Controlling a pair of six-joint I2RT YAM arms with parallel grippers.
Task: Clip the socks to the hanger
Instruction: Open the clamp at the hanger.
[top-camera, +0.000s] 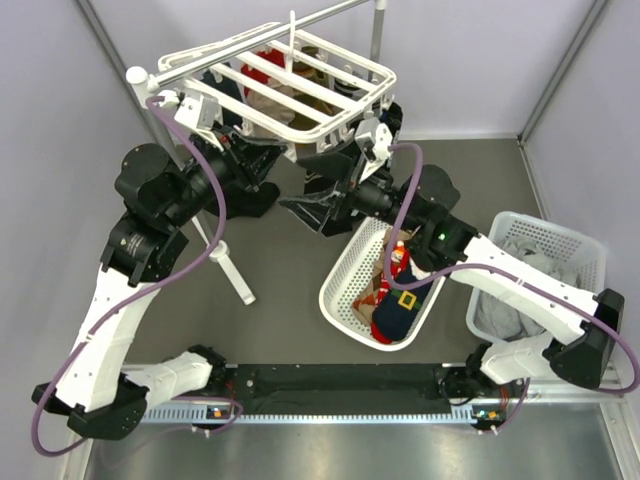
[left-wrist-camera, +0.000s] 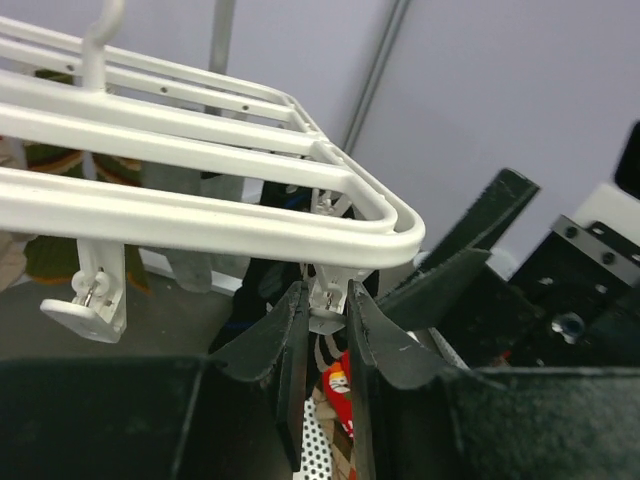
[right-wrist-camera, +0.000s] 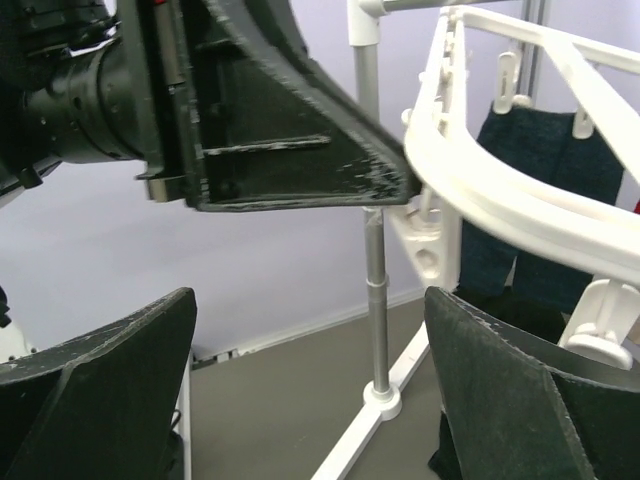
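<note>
The white hanger (top-camera: 290, 85) hangs at the back, with red and navy socks (top-camera: 262, 68) clipped under its bars. Its near corner shows in the left wrist view (left-wrist-camera: 380, 215). My left gripper (top-camera: 278, 145) is under that corner. In the left wrist view it (left-wrist-camera: 328, 312) is shut on a small white clip (left-wrist-camera: 328, 298). My right gripper (top-camera: 318, 212) is just below and in front of it. In the right wrist view it (right-wrist-camera: 310, 340) is open and empty, with the hanger's rim (right-wrist-camera: 500, 205) and a hung navy sock (right-wrist-camera: 545, 160) to its right. Loose socks, navy with a yellow buckle (top-camera: 405, 300) and red (top-camera: 398, 262), lie in a basket.
The tilted white basket (top-camera: 345, 275) that holds the loose socks sits right of centre. A second white basket (top-camera: 580, 245) with grey cloth stands at the far right. The stand's white foot (top-camera: 230, 265) and grey pole (right-wrist-camera: 375, 290) are on the floor to the left.
</note>
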